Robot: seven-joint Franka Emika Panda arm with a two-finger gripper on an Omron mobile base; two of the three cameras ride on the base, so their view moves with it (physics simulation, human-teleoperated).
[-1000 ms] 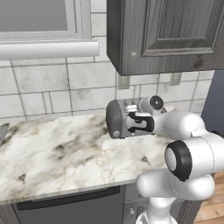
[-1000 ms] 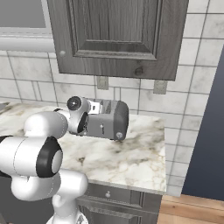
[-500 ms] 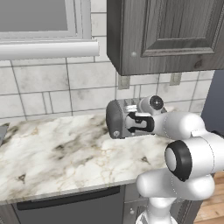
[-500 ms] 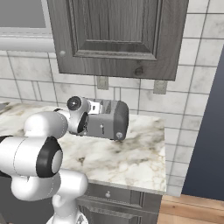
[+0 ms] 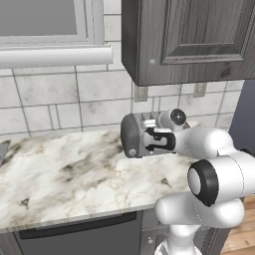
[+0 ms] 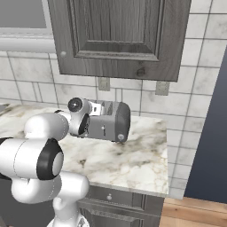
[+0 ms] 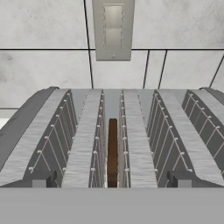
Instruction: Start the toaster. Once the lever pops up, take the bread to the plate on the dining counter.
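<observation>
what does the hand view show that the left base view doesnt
The hand view looks down into the toaster's slots, where the bread stands edge-on in the middle slot, with a wall outlet above. The left base view takes in the marble worktop, the dark wall cabinet, a window sill and the white arm reaching to the toaster. Both share the toaster and the tiled wall.
</observation>
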